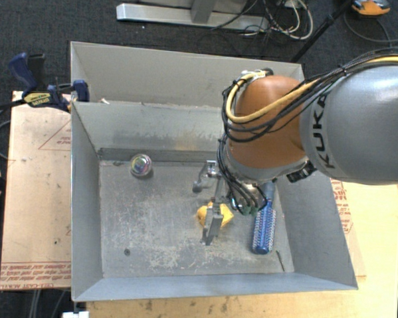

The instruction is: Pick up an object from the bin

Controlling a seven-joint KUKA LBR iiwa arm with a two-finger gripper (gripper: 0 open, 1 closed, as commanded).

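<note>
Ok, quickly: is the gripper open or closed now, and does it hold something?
Gripper: open, holding nothing; a small yellow object lies just beside one finger.

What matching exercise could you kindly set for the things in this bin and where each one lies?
Things:
1. shiny round ball
2. small yellow thing
3. blue ridged cylinder

Places:
A. right side of the bin floor, beside the arm
B. back left of the floor, alone
C. middle of the floor, under the gripper

Pairs: 1-B, 2-C, 3-A.
</note>
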